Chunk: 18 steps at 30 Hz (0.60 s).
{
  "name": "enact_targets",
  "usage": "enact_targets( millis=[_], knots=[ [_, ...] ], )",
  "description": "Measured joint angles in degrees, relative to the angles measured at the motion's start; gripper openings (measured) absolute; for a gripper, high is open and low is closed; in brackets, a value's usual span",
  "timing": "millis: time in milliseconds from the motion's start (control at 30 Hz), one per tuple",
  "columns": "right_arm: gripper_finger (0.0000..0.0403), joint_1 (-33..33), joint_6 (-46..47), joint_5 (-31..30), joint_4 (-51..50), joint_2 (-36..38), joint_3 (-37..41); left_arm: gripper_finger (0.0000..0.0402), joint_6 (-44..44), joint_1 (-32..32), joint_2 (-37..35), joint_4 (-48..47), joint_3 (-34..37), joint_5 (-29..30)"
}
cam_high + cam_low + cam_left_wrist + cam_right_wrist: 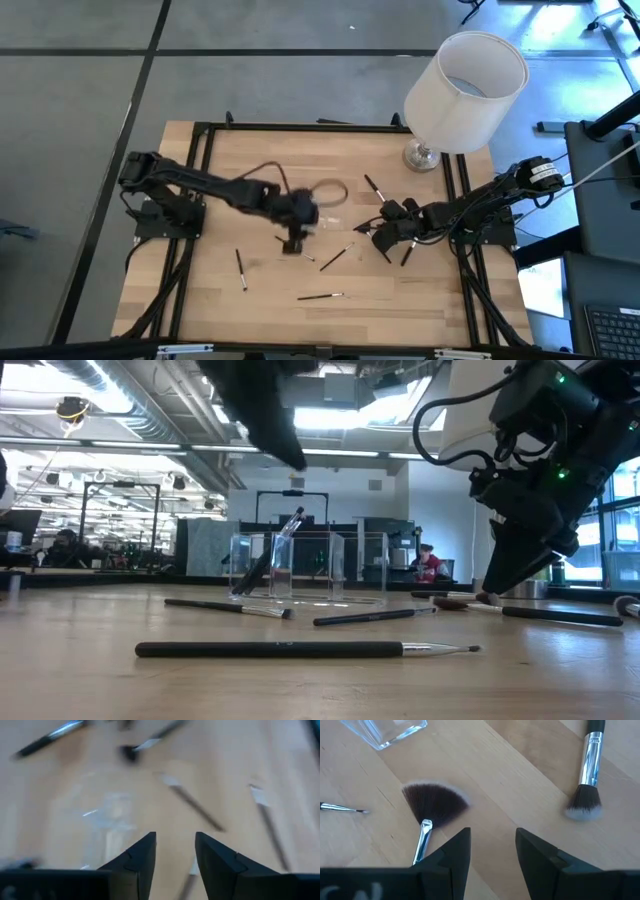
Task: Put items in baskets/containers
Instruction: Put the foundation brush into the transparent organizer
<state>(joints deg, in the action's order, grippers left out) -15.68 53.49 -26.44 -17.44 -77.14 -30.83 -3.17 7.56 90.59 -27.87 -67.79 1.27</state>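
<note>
The right end effector (492, 852) hangs low over the bench (400, 310) with its fingers apart and nothing between them, the fan brush (432, 810) lying just ahead and to one side of the gap rather than under it; a straight descent would likely land a finger on the ferrule and skid the brush away, or pinch only bristles. A thicker round-headed brush (585, 780) lies near enough to be knocked. The left end effector (292, 238), also apart and empty, hovers beside the clear tray (305, 565), which already holds a brush (270, 550) leaning in one compartment; a careless sweep could shove the light tray. Other brushes (320, 296) lie scattered across the bench.
</note>
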Motion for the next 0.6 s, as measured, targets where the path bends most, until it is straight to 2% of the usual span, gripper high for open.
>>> enact_targets(
  millis=[133,300,433,600],
  knots=[
    [0.0156,0.00,0.00,-0.06,0.08,0.00,0.00,0.0133,1.93,5.60,2.79,0.21,-0.07,1.80],
    [0.0156,0.06,-0.02,-1.43,1.26,0.00,0.00,0.0122,1.06,9.60,10.24,-0.31,-0.06,2.27],
    [0.0156,0.74,-0.04,-1.44,2.77,0.00,0.00,0.0117,3.11,10.44,15.95,-1.74,-0.02,4.34],
    [0.0156,1.60,-2.37,-1.29,6.65,0.00,0.00,0.0118,6.02,10.34,18.66,-3.44,0.01,9.34]
  ],
)
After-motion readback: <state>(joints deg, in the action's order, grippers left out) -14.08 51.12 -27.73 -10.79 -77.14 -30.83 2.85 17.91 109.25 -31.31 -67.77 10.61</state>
